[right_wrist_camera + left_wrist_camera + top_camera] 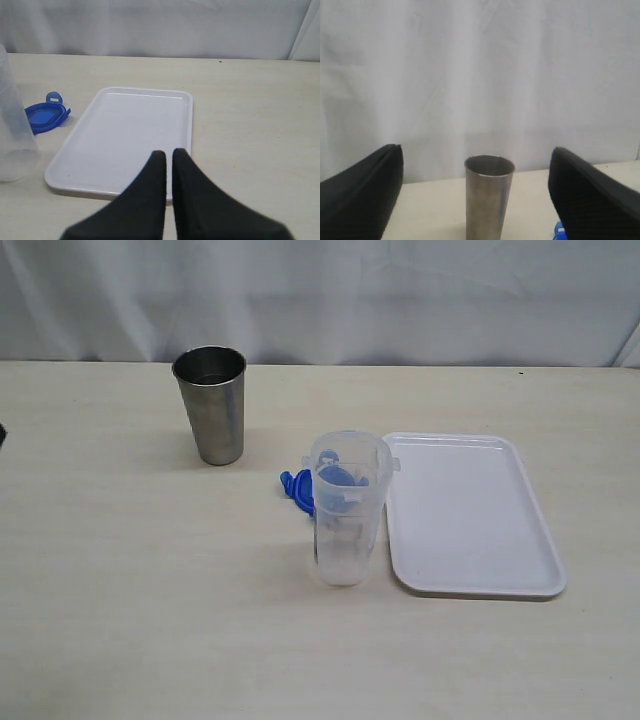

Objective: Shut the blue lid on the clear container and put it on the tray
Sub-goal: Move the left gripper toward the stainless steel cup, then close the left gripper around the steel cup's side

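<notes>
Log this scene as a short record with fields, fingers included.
clear container: upright on the table, lidless, just beside the tray
blue lid: lying on the table, off the container
tray: nothing on it
steel cup: upright, apart from the rest
left fingers: spread wide, holding nothing
right fingers: pressed together, empty

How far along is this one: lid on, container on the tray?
Done: nothing yet. The blue lid lies on the table next to the clear container, which stands uncapped beside the tray, not on it. In hand: nothing; the left gripper is open and empty, the right gripper shut and empty. Left: fit the lid, then set the container on the tray.
</notes>
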Robot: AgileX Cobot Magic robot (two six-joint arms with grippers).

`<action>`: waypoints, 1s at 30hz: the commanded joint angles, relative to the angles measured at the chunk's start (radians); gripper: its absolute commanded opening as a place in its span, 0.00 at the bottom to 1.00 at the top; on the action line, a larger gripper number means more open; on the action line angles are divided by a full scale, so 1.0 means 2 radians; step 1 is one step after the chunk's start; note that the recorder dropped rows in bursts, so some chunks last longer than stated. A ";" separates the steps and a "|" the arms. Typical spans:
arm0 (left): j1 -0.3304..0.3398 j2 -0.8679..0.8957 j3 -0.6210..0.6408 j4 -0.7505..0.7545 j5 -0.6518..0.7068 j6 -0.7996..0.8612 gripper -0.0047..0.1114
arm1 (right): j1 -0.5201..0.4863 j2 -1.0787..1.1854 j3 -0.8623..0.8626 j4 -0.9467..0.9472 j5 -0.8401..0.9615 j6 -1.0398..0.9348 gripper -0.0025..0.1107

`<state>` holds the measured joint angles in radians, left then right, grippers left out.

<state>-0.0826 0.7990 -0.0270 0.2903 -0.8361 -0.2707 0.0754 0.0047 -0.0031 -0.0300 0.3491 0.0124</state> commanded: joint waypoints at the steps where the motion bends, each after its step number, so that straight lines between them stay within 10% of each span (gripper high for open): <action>1: 0.001 0.149 -0.030 0.020 -0.100 0.021 0.69 | -0.002 -0.002 0.002 0.000 -0.001 0.001 0.06; 18: 0.001 0.509 -0.204 0.086 -0.192 0.096 0.69 | -0.002 -0.002 0.002 0.000 -0.001 0.001 0.06; 30: 0.000 0.599 -0.283 0.100 -0.192 0.070 0.73 | -0.002 -0.002 0.002 0.000 -0.001 0.001 0.06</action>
<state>-0.0826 1.9869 -0.5723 0.4916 -1.2070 -0.1132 0.0754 0.0047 -0.0031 -0.0300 0.3491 0.0124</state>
